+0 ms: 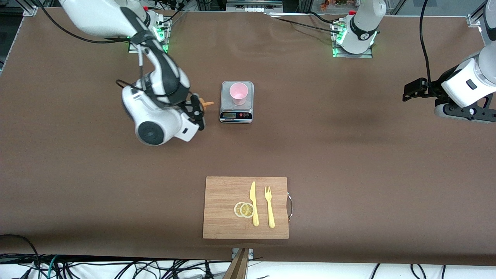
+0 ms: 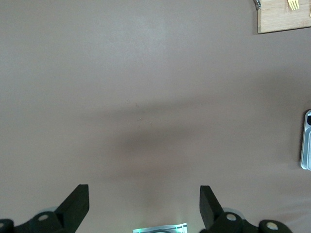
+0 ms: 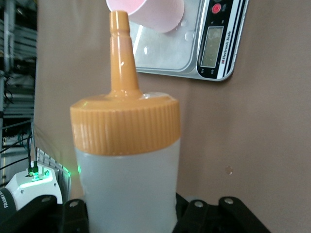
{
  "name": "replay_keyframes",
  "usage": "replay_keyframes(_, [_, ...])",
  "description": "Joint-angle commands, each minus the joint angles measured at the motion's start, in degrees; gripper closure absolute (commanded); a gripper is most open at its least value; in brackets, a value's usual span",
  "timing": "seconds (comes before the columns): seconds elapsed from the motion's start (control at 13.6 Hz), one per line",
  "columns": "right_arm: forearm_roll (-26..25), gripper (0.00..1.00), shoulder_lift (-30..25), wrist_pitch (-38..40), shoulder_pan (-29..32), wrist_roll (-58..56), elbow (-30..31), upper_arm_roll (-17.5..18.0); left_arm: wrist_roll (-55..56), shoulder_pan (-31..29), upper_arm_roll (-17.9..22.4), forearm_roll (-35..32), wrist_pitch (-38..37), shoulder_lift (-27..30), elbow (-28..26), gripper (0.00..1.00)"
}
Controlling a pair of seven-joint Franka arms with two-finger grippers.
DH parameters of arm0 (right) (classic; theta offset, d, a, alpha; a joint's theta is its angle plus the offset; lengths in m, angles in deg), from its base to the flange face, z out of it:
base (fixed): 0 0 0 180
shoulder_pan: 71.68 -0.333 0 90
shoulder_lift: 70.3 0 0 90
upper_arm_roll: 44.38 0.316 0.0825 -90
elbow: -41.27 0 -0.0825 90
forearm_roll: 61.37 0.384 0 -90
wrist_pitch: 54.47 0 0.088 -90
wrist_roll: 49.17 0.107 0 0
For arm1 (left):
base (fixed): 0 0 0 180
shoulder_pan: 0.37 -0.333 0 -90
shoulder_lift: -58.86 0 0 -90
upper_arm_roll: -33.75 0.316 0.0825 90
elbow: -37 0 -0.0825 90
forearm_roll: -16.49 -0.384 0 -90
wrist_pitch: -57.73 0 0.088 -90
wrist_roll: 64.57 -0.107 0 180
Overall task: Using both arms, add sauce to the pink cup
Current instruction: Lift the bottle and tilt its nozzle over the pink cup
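The pink cup [image 1: 238, 93] stands upright on the silver scale [image 1: 236, 115] in the middle of the table. My right gripper [image 1: 197, 110] is shut on the sauce bottle [image 1: 204, 103], held tilted with its orange nozzle pointing at the scale, beside the scale toward the right arm's end. In the right wrist view the whitish bottle [image 3: 127, 184] fills the frame between the fingers, and its nozzle tip [image 3: 119, 29] sits just short of the pink cup [image 3: 148, 13]. My left gripper [image 1: 411, 90] is open and empty, waiting above the table at the left arm's end; its fingers [image 2: 75, 206] show over bare table.
A wooden cutting board [image 1: 224, 209] lies near the front camera, with two lemon slices [image 1: 244, 209], a yellow knife [image 1: 254, 203] and a yellow fork [image 1: 269, 207]. The board's corner [image 2: 284, 19] and the scale's edge [image 2: 306, 141] show in the left wrist view.
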Motion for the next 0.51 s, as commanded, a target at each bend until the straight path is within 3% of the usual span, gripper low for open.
replay_keyframes(0.0, [-8.05,1.00,-0.04,0.82,-1.66,9.50,-0.57,4.26,-1.50,-0.35,0.01,-1.01,-1.01,-0.96,2.06,0.00])
replay_keyframes(0.44, [-16.50,1.00,0.40,3.02,-8.52,19.02,-0.74,5.77,-1.50,-0.35,0.09,-0.92,-0.92,-1.05,2.06,0.00])
